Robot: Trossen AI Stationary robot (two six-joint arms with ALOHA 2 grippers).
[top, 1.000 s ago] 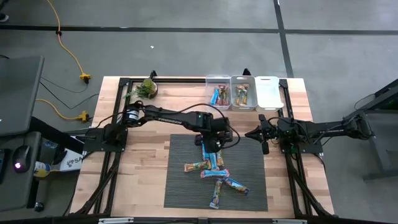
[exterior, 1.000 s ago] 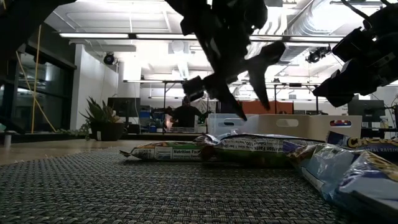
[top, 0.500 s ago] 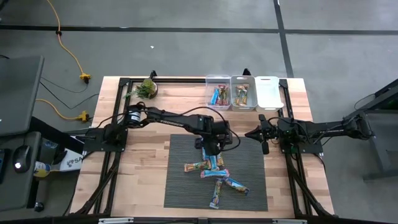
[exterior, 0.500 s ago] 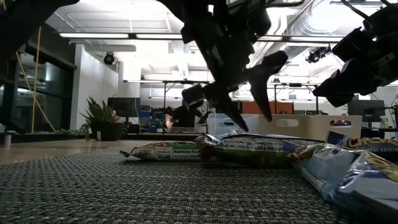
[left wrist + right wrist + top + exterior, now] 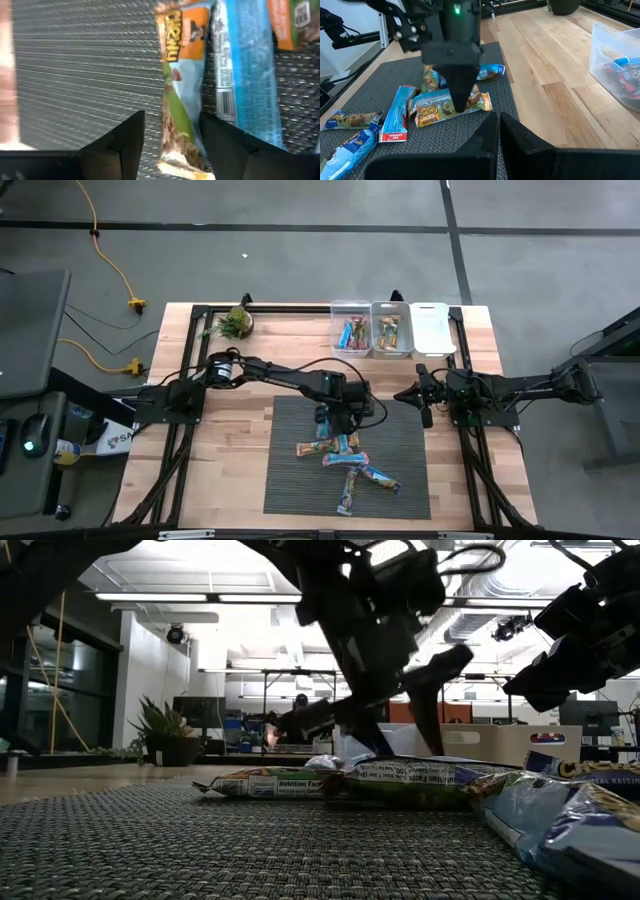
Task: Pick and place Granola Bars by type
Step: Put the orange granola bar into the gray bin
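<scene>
Here, top-down layout with wrist details:
Table [image 5: 250, 395]: light wood, carrying a dark woven mat [image 5: 300, 480] toward 6 o'clock of centre.
Left gripper [image 5: 338, 420]: over the mat's 12 o'clock edge, lowered onto the bar pile; jaws apart, one finger [image 5: 125, 142] on each side of a green-and-orange bar [image 5: 181, 100]. Whether the fingers touch the wrapper cannot be told.
Straddled bar: lies flat on the mat, just beside a long blue bar [image 5: 245, 80]; in the right wrist view it shows as the orange "chewy" wrapper [image 5: 432, 112] under the left gripper's fingertips.
Bars [image 5: 345, 460]: loose cluster on the mat, running from the gripper toward 5 o'clock; several overlap or touch. In the low view they lie flat along the mat [image 5: 290, 783].
Right gripper [image 5: 422, 394]: at 3 o'clock of the left gripper, off the mat's edge, above bare wood; jaws together, holding nothing.
Bins: two clear ones and a white one in a row at the table's 12 o'clock edge. First bin [image 5: 349, 330] holds mostly red and brown bars, with one blue; second bin [image 5: 388, 330] holds orange and tan bars; third bin [image 5: 432, 328] sits at 3 o'clock of these.
Plant [image 5: 236, 321]: small potted one at 11 o'clock, well apart from the mat.
</scene>
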